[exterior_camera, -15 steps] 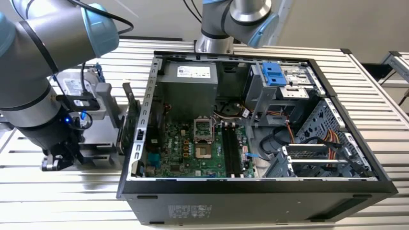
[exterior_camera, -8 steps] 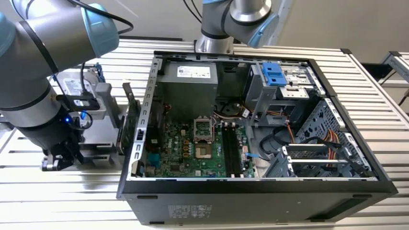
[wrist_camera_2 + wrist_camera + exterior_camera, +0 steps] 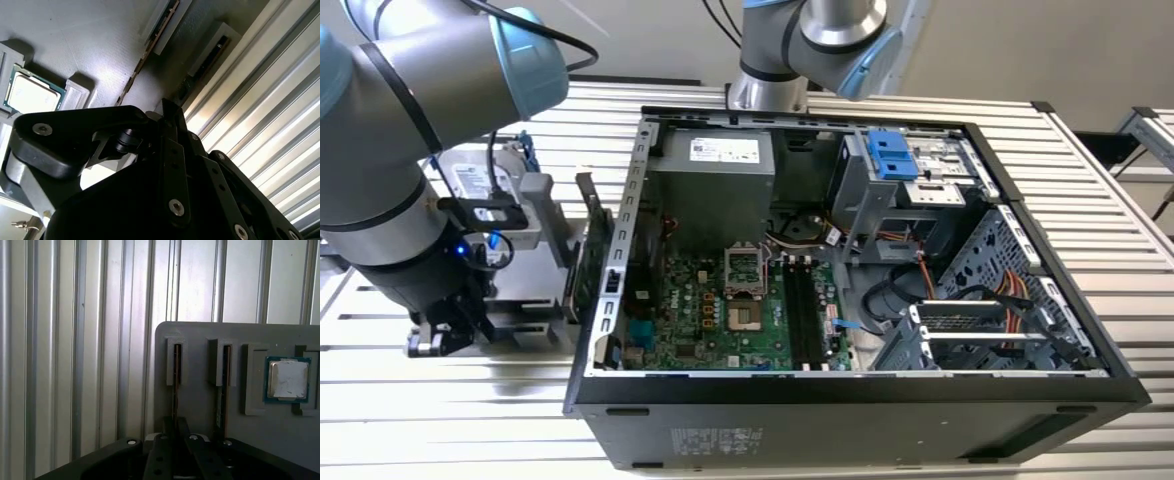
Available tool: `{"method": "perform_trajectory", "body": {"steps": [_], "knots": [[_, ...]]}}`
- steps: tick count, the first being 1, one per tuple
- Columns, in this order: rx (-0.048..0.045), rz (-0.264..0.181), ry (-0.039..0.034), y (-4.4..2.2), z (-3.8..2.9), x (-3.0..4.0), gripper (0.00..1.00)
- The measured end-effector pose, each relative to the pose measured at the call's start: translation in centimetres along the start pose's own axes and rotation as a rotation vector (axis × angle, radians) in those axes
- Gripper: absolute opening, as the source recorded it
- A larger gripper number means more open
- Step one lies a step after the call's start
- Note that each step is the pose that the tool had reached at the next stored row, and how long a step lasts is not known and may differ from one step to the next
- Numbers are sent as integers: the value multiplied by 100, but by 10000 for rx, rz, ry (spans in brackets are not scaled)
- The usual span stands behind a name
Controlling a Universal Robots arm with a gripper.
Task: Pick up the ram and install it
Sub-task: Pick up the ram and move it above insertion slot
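The ribbed worktop (image 3: 1121,230) carries the open case (image 3: 854,420) lying on its side, so the motherboard (image 3: 707,310) faces up and its black slots (image 3: 803,310) can be reached from above. They appear empty, so the install looks not yet done.

Outside the case, toward the exterior view's left, the arm (image 3: 387,180) reaches down over a grey tray (image 3: 200,340). The tray seems to be a parts rack: narrow grooves hold boards on edge with the long top edge exposed for a pinch from above, and a shallow pocket holds a CPU (image 3: 287,379) flat.

The ram (image 3: 176,365) stands on edge in the groove nearest the tray's corner, with a second stick (image 3: 222,370) in the groove just beside it.

The gripper (image 3: 175,432) sits low over the tray, lined up with the ram's length. I cannot tell whether it has closed on the ram or only straddles it.
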State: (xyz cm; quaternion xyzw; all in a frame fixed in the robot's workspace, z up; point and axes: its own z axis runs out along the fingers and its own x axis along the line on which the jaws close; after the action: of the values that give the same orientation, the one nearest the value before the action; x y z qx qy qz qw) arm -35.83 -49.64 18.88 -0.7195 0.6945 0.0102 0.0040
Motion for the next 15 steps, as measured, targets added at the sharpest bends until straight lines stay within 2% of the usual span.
{"method": "perform_trajectory", "body": {"steps": [4,15], "knots": [[0,-2,0,0,-15,-1,0],[1,-2,0,1,-140,-3,0]]}}
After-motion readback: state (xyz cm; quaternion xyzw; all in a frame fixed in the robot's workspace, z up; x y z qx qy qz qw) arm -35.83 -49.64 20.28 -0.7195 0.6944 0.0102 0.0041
